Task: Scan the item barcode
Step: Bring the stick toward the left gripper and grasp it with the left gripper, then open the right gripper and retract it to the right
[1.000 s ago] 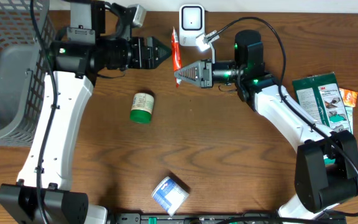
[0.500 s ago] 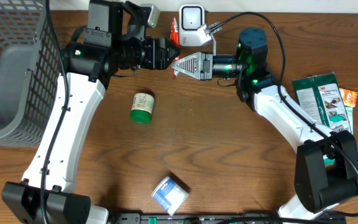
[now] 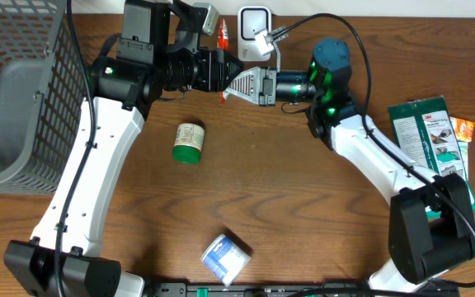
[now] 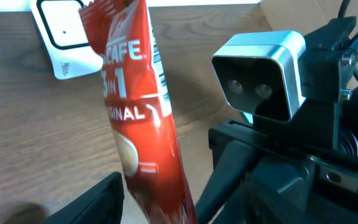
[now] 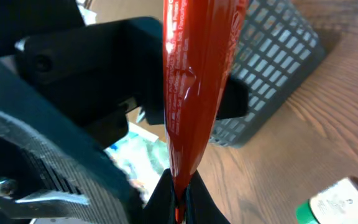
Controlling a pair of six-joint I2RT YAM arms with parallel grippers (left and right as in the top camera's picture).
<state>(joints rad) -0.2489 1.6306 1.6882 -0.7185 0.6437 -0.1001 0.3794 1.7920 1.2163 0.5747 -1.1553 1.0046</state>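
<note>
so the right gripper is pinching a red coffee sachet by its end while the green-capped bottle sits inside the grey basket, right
Not quite. The right gripper does pinch the red coffee sachet by its end, but the green-capped bottle is not inside the grey basket. The overhead view shows it lying on the table, apart from the basket.
</note>
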